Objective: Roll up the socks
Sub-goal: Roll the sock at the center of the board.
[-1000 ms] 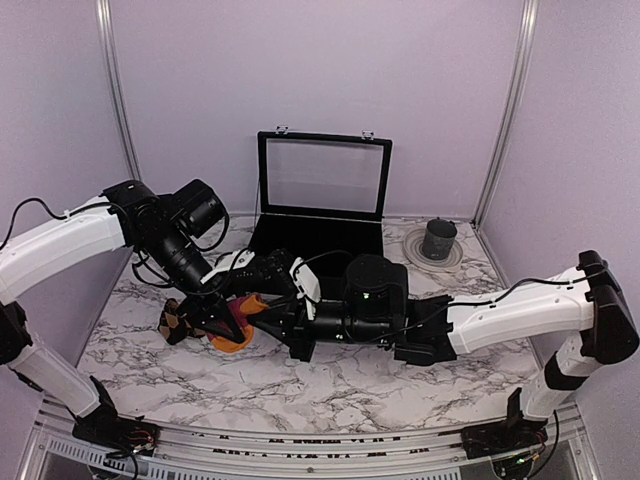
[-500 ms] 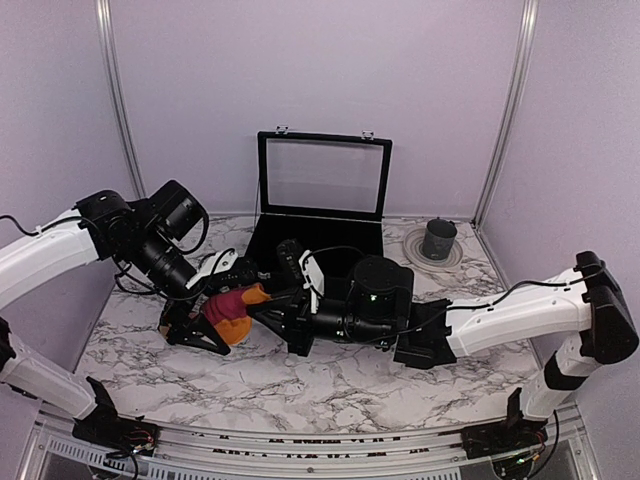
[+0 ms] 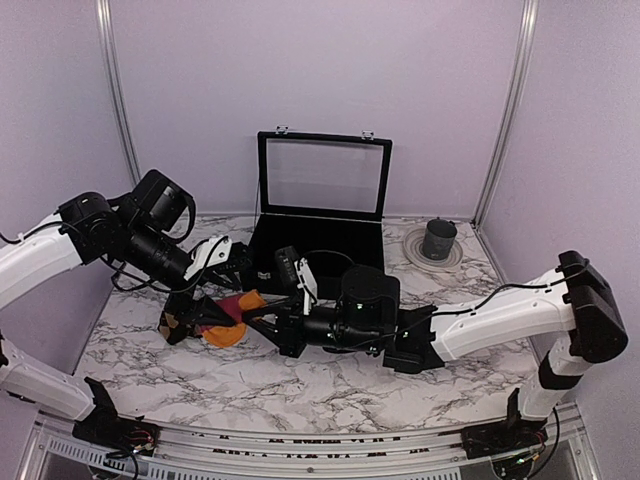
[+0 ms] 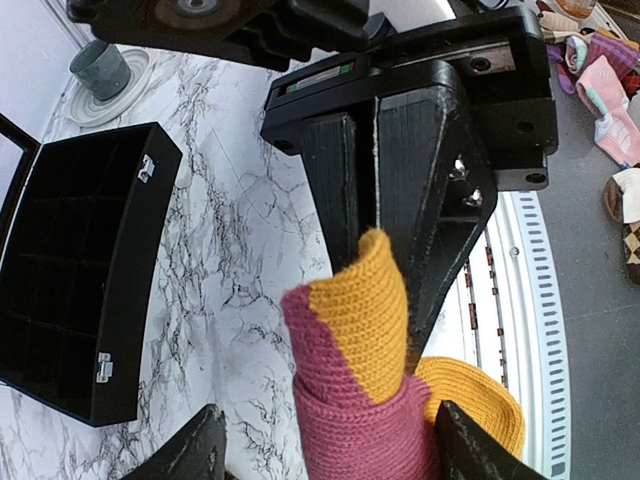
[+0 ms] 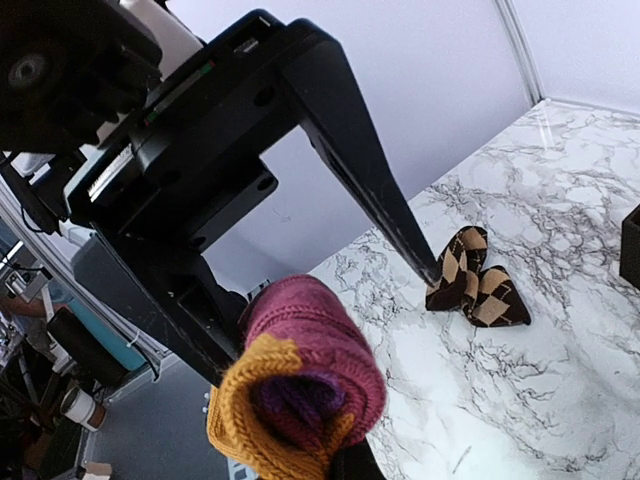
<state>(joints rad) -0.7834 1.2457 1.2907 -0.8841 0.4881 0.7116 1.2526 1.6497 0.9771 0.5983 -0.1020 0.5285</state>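
**Rolled magenta-red sock pinched in front of the black case**

The magenta-red sock (image 4: pixel 355 400) was rolled into a thick bundle with orange bands at its end and a purple patch showing in its core. It sat in front of the left front corner of the black case (image 3: pixel 330 240), toward the near edge of the marble table (image 3: pixel 330 385). The right gripper (image 4: pixel 376 215) was closed tight, its two fingers pressed together on the orange tip of the roll. The left gripper (image 4: pixel 330 410) straddled the same roll with its fingers spread wide, one on either side and not clamping it. The argyle sock (image 5: pixel 475 285) lay crumpled on the marble farther left of the case, near one left fingertip and apart from the roll. To the right of the case, a grey cup (image 3: pixel 438 239) stood on a plate (image 3: pixel 412 256). The case stood open with its lid upright.
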